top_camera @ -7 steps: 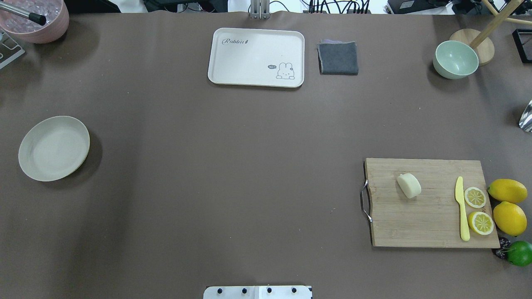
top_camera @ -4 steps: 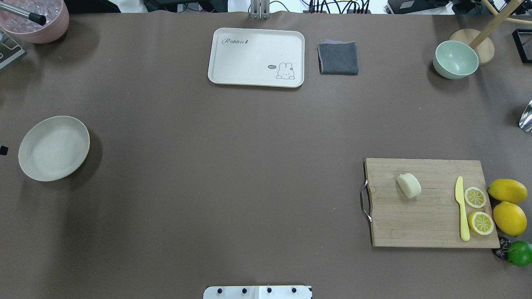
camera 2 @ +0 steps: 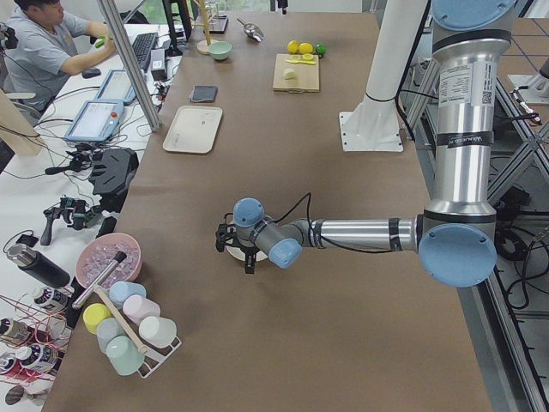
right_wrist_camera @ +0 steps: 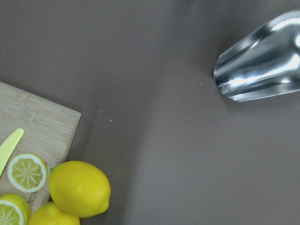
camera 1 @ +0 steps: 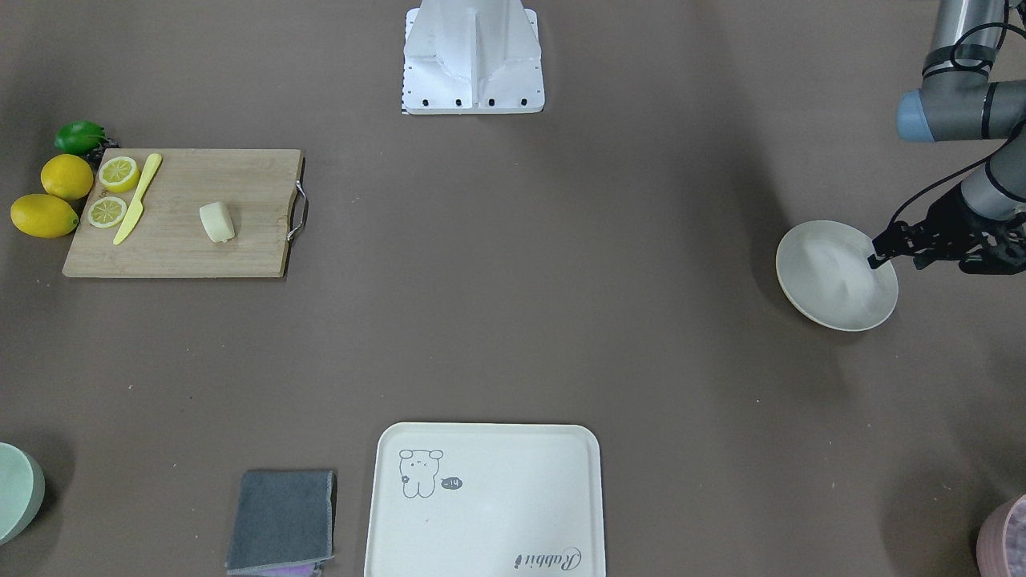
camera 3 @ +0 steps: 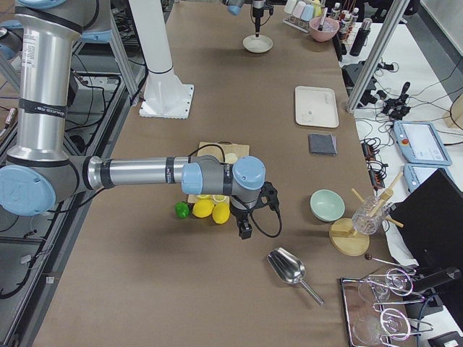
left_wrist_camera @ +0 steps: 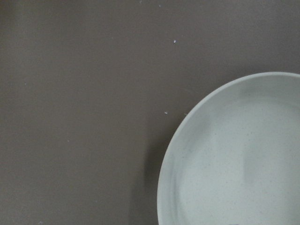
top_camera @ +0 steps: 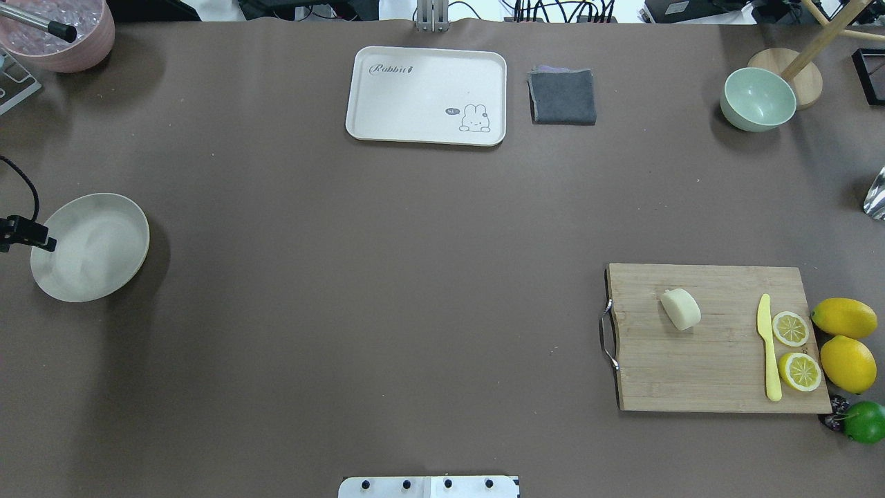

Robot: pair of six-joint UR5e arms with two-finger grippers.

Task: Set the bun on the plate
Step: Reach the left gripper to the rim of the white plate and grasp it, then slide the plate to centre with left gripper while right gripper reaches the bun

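I see bun [top_camera: 681, 308] lying on cutting board [top_camera: 712, 366], untouched. Left gripper [camera 1: 880, 256] hangs over plate [camera 1: 834, 288] rim, well apart from bun. Right gripper [camera 3: 244, 230] hangs beyond lemons [top_camera: 847, 363], off board. Both grippers' fingers are open; cannot tell if left's are moving.

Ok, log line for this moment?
small pale cream bun: on wooden cutting board | round off-white plate: empty | left arm: jaws above plate rim
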